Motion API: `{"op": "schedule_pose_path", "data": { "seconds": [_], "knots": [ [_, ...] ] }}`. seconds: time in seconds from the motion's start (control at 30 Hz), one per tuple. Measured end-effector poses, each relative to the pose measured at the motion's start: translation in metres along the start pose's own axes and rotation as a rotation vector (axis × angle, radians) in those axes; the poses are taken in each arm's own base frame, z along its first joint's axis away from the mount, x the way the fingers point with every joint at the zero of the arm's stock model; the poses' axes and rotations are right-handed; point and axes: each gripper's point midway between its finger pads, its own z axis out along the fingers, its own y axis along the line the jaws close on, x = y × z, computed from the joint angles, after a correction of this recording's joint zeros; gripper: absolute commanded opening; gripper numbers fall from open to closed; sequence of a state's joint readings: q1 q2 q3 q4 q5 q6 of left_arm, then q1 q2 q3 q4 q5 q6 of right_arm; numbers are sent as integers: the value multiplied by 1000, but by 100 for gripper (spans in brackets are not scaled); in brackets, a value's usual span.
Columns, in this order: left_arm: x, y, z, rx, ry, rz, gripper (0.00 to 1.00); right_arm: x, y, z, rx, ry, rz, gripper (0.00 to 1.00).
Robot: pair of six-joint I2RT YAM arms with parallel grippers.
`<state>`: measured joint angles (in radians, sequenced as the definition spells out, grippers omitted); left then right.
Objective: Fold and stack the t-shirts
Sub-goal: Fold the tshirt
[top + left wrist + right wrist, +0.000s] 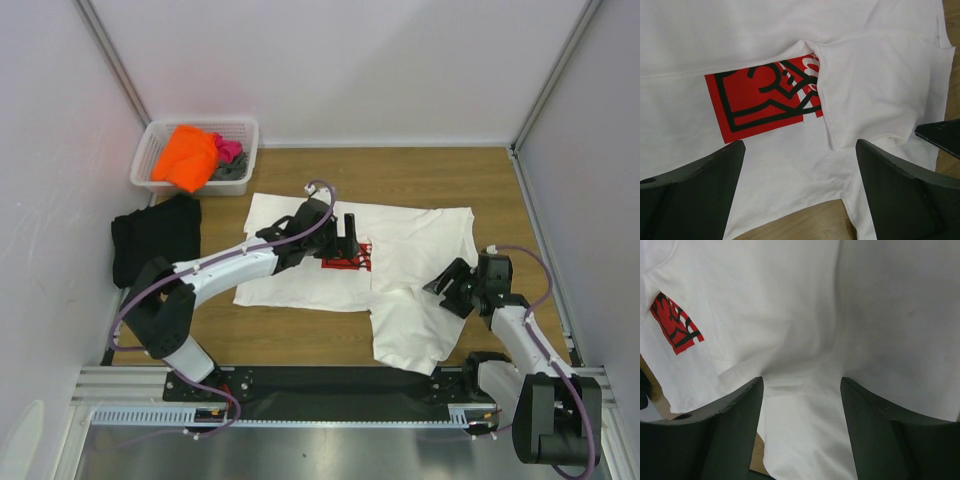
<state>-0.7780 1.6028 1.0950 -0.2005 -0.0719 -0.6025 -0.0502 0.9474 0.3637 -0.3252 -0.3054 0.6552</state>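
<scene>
Top view: basket (150,152) at far left holding orange tee (186,156), pink tee (228,149), grey tee (234,172); black tee (152,238) beside white tee (400,270) mid-table; left wrist: left gripper (799,172) open above graphic (762,97); right wrist: right gripper (801,407) open over white cloth.

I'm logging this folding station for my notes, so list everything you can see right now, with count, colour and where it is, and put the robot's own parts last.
White t-shirt: one, white with a red-and-black graphic, spread mid-table, one part folded over the graphic, lower right part hanging over the near edge.
Black t-shirt: one, black, left edge of the table, folded.
Basket: one, white plastic lattice, far left corner.
Orange t-shirt: one, in the basket, on top.
Pink t-shirt: one, in the basket, mostly hidden.
Grey t-shirt: one, in the basket, near side.
Table: one, wood-coloured.
Left gripper: black, open, over the graphic.
Right gripper: black, open, over the shirt's right part.
</scene>
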Motion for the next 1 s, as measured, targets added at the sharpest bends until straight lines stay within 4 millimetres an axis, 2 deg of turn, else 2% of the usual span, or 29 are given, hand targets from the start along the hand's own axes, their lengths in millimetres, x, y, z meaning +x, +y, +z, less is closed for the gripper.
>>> {"op": "schedule_pose_path", "data": {
  "seconds": [0.27, 0.47, 0.7, 0.87, 1.0],
  "knots": [
    [1, -8, -5, 31, -15, 7, 98, -16, 12, 3, -57, -69, -27, 54],
    [3, -12, -6, 38, -12, 14, 99, -16, 11, 7, -52, -65, -27, 54],
    [3, -12, -6, 39, -13, 14, 98, -16, 10, 3, -48, -75, -31, 55],
    [7, -12, -6, 38, -6, 17, 99, -12, 5, 7, -28, -57, -29, 60],
    [10, -11, -6, 36, -2, 18, 98, -7, 0, 13, -8, -35, -30, 57]
  ]
}}
